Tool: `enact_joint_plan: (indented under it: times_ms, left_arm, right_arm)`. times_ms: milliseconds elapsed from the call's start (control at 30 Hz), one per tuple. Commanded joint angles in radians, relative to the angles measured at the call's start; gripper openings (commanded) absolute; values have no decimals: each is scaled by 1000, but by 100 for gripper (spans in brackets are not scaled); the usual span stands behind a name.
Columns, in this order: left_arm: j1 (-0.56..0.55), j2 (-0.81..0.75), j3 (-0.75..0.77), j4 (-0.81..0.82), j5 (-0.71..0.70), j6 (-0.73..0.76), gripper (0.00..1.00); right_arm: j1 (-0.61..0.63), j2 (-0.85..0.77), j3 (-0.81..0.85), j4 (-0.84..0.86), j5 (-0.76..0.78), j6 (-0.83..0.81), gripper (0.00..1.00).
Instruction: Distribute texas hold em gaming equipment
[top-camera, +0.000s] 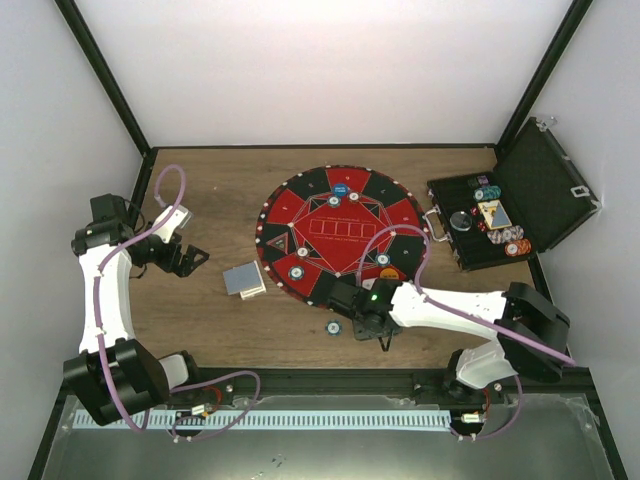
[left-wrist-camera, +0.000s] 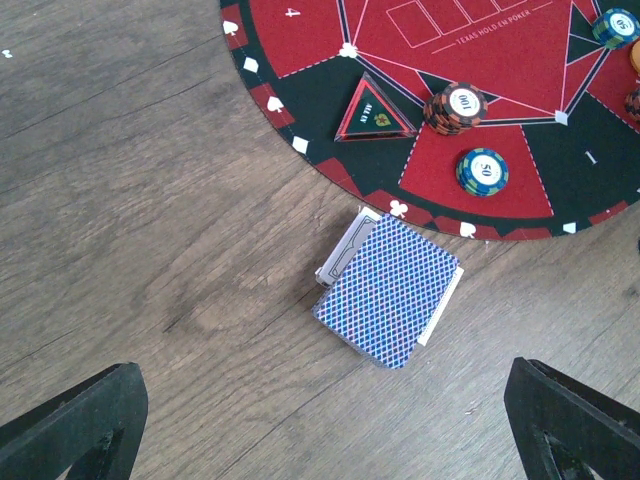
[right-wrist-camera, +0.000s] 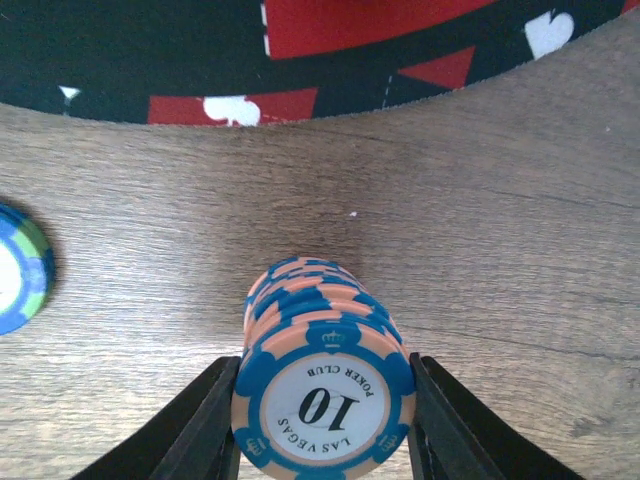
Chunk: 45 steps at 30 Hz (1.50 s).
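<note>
Wooden table with round red-and-black mat: right gripper clamps a stack of orange-blue 10 chips just off the mat's near edge, left gripper gapes wide to the left of the card deck just beside the mat's near-left rim.

Left pincer spread wide; right pincer clamped on chip stack.

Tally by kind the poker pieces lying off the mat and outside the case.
Card pile: 1
Stack of orange-blue 10 chips: 1
Short stack of blue-green chips: 1
Total: 3
</note>
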<state>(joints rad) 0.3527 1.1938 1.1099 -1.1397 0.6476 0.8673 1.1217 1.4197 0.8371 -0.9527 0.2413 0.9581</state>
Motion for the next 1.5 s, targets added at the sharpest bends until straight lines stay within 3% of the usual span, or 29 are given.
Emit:
enact_joint_plan:
  times_ms: [0, 300, 733, 1333, 1467]
  left_arm:
    - [-5, -19, 0, 1, 13, 16, 100]
    - [-5, -21, 9, -6, 15, 15, 100]
    - [-5, -30, 20, -10, 8, 12, 100]
    - [-4, -34, 12, -6, -8, 21, 100]
    - [-5, -34, 10, -6, -5, 22, 100]
  right_arm:
    - [2, -34, 96, -50, 54, -8, 23]
    - [-64, 64, 359, -39, 80, -156, 22]
    - [-227, 464, 646, 186, -31, -432, 19]
    - [-233, 638, 680, 265, -105, -475, 20]
    - [-241, 639, 678, 263, -111, -477, 29]
